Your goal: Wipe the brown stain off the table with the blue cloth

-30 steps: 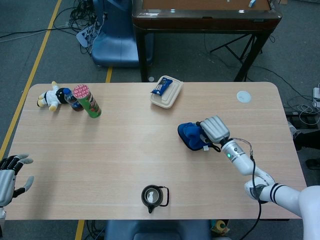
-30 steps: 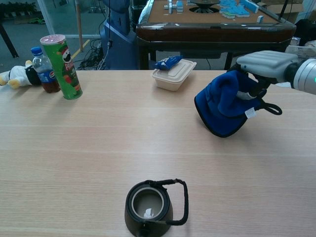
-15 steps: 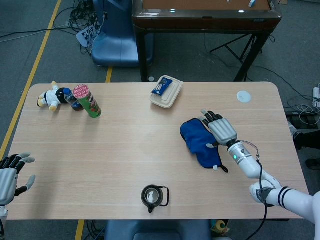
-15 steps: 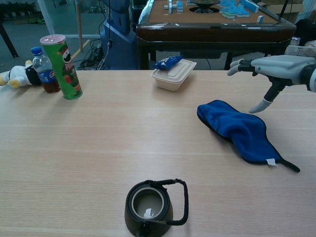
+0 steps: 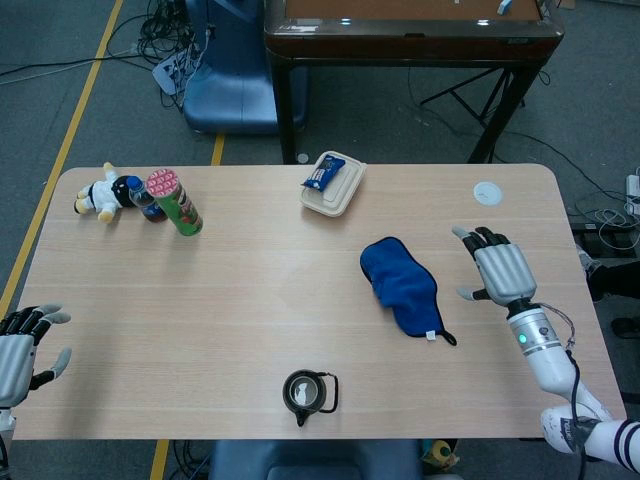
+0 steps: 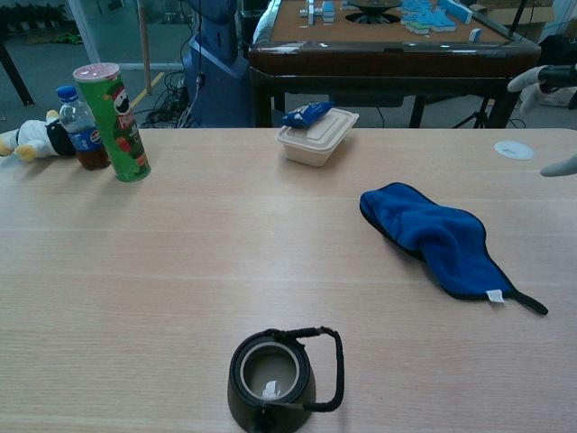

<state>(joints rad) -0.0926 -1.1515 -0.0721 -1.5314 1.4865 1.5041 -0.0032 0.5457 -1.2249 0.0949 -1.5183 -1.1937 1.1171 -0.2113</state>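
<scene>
The blue cloth (image 5: 403, 289) is lying loose on the table (image 5: 250, 300), right of centre in the head view, stretched in an elongated fold with its tag end pointing toward the lower right of the frame. No hand is touching it.

The right hand (image 5: 497, 268) is hovering near the cloth, to its right, with fingers (image 5: 470, 236) spread apart and gripping nothing. In the chest view only its fingertips (image 6: 534, 79) are showing at the upper right edge. The left hand (image 5: 20, 340) is idling at the lower left edge of the head view, off the table edge, fingers apart and empty; it is positioned well apart from the work zone.

No brown stain is discernible on the wood surface in either view, so the wipe target cannot be located from these pictures.

A bystander group is occupying the upper left: a green can (image 5: 175, 202), a bottle (image 6: 78, 128) and a plush toy (image 5: 100, 194). A lidded food box (image 5: 333, 186) is sitting at top centre and a dark kettle (image 5: 307, 393) at bottom centre. All are well apart from the cloth, leaving a wiping path unobstructed.

Judgement: since the cloth is ungripped, either wiping is finished or a fresh grasp is required.
</scene>
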